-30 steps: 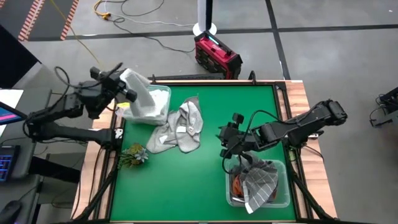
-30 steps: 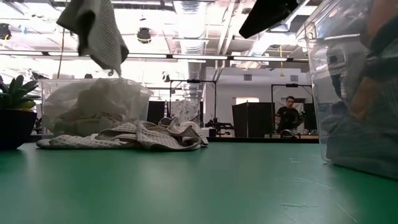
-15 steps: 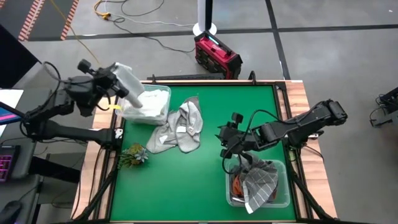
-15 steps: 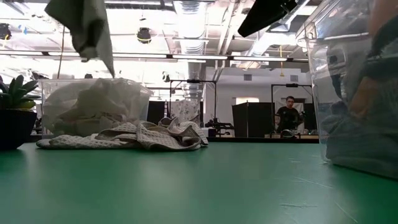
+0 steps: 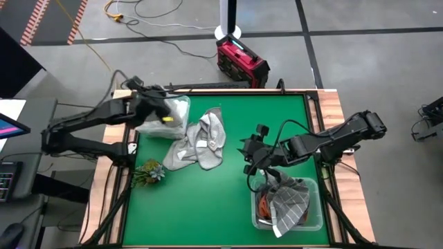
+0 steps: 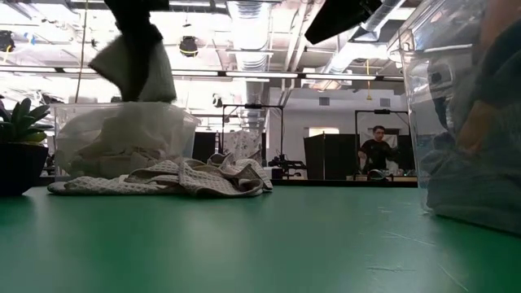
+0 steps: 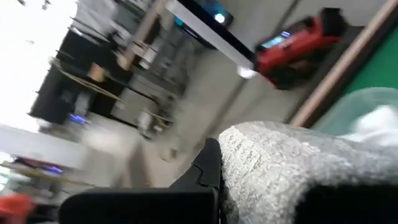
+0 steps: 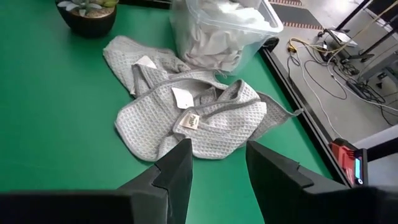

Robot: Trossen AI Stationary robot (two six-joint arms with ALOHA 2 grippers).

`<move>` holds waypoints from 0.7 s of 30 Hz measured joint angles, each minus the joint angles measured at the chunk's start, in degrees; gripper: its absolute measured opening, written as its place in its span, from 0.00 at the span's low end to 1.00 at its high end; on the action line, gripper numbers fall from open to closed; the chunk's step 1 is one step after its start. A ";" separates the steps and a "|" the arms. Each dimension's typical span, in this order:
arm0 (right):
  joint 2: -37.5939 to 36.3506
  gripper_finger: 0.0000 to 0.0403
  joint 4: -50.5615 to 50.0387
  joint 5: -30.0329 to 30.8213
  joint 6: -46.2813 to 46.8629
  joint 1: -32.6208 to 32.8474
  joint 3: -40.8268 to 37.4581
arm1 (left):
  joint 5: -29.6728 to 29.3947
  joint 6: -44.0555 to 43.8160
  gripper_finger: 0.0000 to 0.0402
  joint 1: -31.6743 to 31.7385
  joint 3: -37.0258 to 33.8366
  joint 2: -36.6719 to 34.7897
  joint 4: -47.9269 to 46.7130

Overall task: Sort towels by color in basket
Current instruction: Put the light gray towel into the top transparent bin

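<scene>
We note the left gripper (image 5: pixel 160 111) extended over the clear plastic bin (image 5: pixel 181 104) of white cloths, fingers clamped on a light grey waffle towel (image 7: pixel 280 162). Right gripper (image 8: pixel 214 165) hovers with fingers apart — two more grey waffle towels (image 8: pixel 199 115) lie ahead of them.

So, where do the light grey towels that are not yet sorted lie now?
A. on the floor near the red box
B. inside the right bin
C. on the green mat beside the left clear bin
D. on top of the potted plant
C: the light grey towels lie crumpled on the green mat, next to the clear bin of white cloths.
</scene>
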 joint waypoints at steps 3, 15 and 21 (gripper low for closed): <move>0.00 0.45 -0.08 0.01 -0.15 0.32 0.00 | 5.02 -7.21 0.00 2.52 -3.06 1.85 1.23; 0.00 0.45 -0.29 -0.16 -1.16 2.67 0.00 | 33.60 -24.61 0.00 11.31 -19.38 -5.17 14.65; 0.00 0.45 -0.05 -0.22 -0.47 2.65 0.00 | 52.31 -33.82 0.00 22.24 -18.75 -6.25 13.86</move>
